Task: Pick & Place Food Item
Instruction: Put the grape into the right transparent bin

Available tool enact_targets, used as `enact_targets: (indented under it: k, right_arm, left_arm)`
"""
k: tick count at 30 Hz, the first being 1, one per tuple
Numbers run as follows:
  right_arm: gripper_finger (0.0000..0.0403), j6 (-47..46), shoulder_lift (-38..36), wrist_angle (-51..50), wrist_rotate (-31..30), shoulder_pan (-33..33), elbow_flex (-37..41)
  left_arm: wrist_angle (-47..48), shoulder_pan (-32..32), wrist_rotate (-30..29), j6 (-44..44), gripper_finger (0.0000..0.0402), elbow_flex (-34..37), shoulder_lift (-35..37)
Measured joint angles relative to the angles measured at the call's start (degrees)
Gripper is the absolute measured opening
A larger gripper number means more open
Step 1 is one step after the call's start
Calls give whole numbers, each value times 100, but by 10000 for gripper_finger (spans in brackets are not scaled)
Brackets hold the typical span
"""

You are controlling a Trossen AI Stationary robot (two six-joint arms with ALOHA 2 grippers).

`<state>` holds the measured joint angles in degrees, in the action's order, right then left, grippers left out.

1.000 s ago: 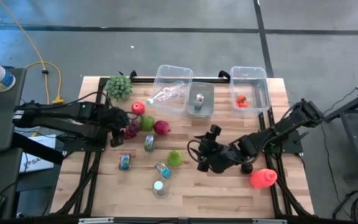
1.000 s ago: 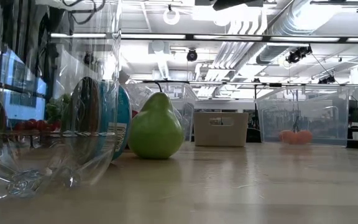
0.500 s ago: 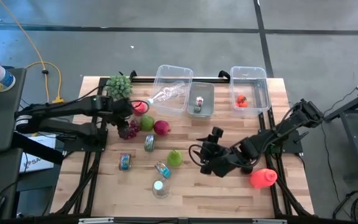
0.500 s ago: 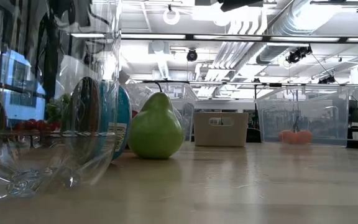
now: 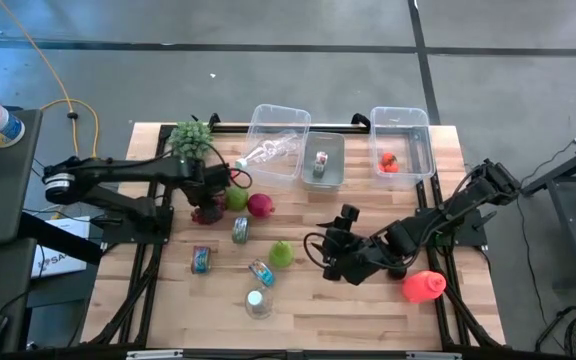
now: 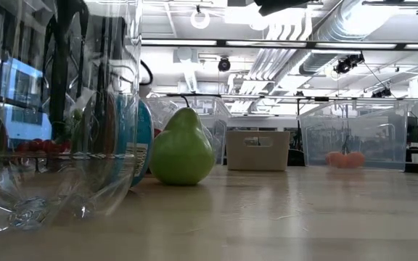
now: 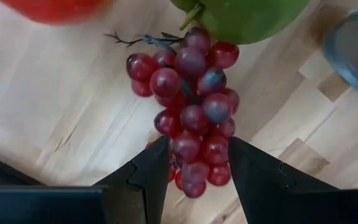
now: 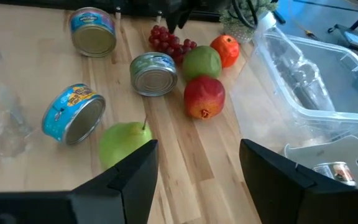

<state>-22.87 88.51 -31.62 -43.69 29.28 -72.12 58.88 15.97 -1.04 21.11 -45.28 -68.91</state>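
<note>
A bunch of dark red grapes (image 7: 191, 106) lies flat on the wooden table (image 5: 368, 310), left of centre, next to a green apple (image 5: 236, 197). My left gripper (image 7: 197, 146) points down over the bunch and is open. One finger stands on each side of the bunch's lower end; I cannot tell whether they touch it. My right gripper (image 8: 197, 168) hovers open over the table's right half (image 5: 330, 258) with nothing between its fingers. A green pear (image 5: 281, 254) stands in front of it.
A pomegranate (image 5: 260, 205), a red fruit (image 8: 224, 50), cans (image 5: 240, 230) (image 5: 200, 260) (image 5: 260, 272) and a clear bottle (image 5: 257, 303) lie around the grapes. Clear bins (image 5: 278, 140) (image 5: 403, 140) and a grey bin (image 5: 321, 160) line the far edge. A red object (image 5: 423, 287) lies near right.
My left arm has swung toward the table's far edge and to the right. Its gripper has come down over the grapes and rolled a little. The grapes have stayed where they were.
</note>
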Motion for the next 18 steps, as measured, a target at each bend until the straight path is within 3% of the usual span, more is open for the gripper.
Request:
enact_targets:
  k: [18]
  right_arm:
    - [215, 0, 0, -3, 220, 37, 0]
  left_arm:
    - [-807, 0, -18, -106, 156, 148, -1183]
